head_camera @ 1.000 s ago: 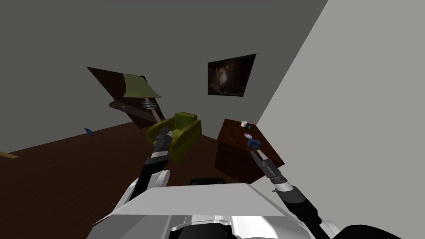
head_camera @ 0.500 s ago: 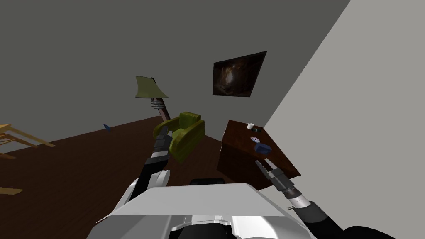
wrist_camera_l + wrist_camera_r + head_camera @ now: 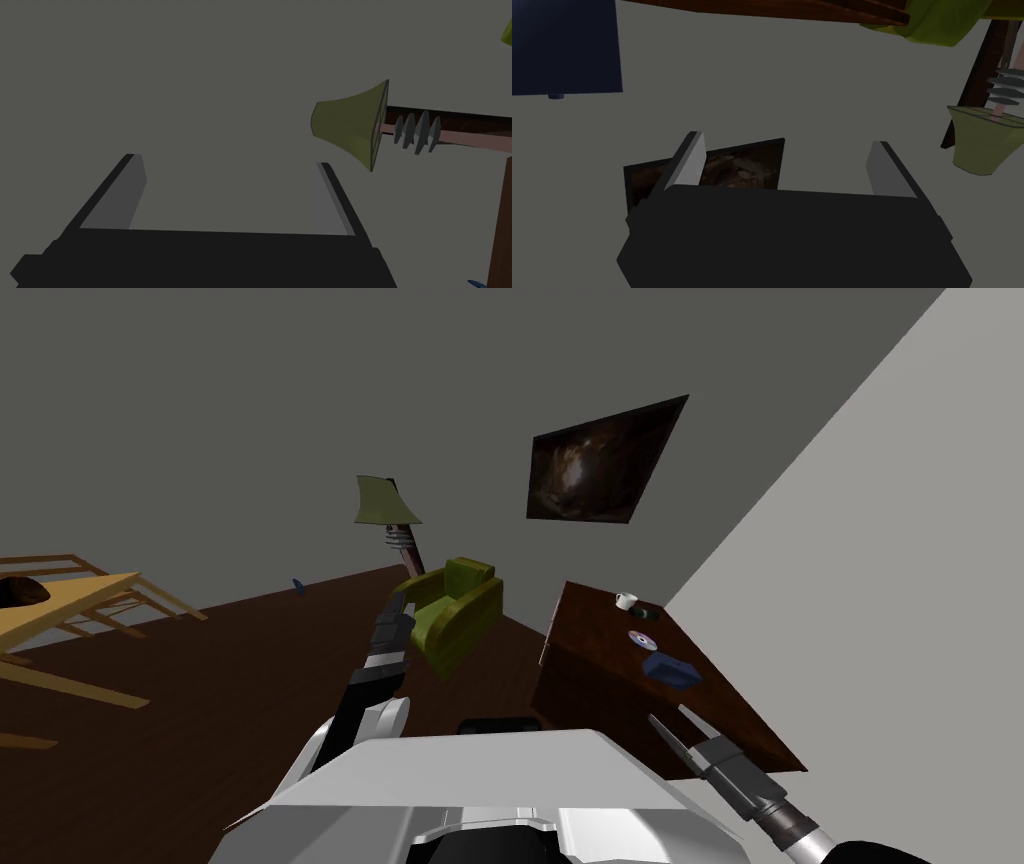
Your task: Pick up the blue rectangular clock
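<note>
Clock sits on table; right fingers spread.

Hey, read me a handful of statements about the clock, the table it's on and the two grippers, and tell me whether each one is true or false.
1. The blue clock lies on the dark brown table. True.
2. The right gripper is shut on the clock. False: its fingers stand open with nothing between them, short of the clock.
3. A white cup stands on the same table, farther from the robot than the clock. True.
4. The armchair beside the table is red. False: it is green.
5. The left gripper is open and holds nothing. True.
</note>
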Robot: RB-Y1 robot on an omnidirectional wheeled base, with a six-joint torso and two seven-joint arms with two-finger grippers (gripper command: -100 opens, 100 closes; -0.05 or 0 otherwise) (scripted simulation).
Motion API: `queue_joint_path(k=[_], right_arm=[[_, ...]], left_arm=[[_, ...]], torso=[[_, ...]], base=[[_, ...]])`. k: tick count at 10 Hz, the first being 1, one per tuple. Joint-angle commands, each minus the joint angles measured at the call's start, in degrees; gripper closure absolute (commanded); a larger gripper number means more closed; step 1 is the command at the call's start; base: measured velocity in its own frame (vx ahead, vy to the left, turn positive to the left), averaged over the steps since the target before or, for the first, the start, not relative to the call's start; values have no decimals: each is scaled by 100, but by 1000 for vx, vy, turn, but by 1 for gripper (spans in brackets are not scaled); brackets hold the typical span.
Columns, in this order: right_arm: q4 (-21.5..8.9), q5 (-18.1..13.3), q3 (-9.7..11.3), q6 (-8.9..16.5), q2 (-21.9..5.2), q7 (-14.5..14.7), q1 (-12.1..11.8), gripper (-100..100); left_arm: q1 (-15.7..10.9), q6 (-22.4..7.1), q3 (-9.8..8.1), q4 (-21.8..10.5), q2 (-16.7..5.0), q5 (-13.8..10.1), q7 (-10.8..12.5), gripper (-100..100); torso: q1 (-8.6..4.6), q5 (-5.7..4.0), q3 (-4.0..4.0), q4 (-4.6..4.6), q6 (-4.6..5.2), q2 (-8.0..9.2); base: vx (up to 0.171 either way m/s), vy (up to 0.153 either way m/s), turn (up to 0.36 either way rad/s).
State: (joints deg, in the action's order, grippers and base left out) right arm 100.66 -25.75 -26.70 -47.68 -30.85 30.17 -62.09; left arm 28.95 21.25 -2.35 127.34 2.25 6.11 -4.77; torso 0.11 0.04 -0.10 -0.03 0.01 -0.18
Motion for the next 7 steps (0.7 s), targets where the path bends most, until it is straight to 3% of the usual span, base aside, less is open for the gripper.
queue_joint_path(k=[1, 2, 3, 4, 5, 6, 7], right_arm=[[-286, -233, -221, -104, -136, 221, -285, -100], [-350, -233, -221, -104, -136, 221, -285, -100], [-550, -423, -430, -200, -283, 390, -517, -100], [-633, -423, -430, -200, -283, 390, -517, -100], [-876, -610, -634, -294, -430, 557, -740, -100], [-912, -610, -634, -294, -430, 557, -745, -100], [-1099, -794, -830, -388, -578, 720, -967, -100]], left_arm=[[0, 0, 0, 0, 0, 0, 0, 0], [0, 0, 0, 0, 0, 0, 0, 0], [0, 0, 0, 0, 0, 0, 0, 0], [-1, 0, 1, 0, 0, 0, 0, 0], [0, 0, 0, 0, 0, 0, 0, 0], [0, 0, 0, 0, 0, 0, 0, 0], [0, 0, 0, 0, 0, 0, 0, 0]], torso=[[0, 0, 0, 0, 0, 0], [5, 2, 1, 0, -2, 0], [1, 1, 2, 1, 0, 4], [3, 1, 3, 1, -4, 4], [-3, 0, 3, 2, -1, 5], [2, 2, 1, 0, -3, 0], [-1, -1, 2, 1, 0, 2]], base=[[68, 51, 167], [59, 38, 96], [56, 49, 191], [55, 28, 103], [73, 43, 183], [63, 29, 76], [77, 39, 178]])
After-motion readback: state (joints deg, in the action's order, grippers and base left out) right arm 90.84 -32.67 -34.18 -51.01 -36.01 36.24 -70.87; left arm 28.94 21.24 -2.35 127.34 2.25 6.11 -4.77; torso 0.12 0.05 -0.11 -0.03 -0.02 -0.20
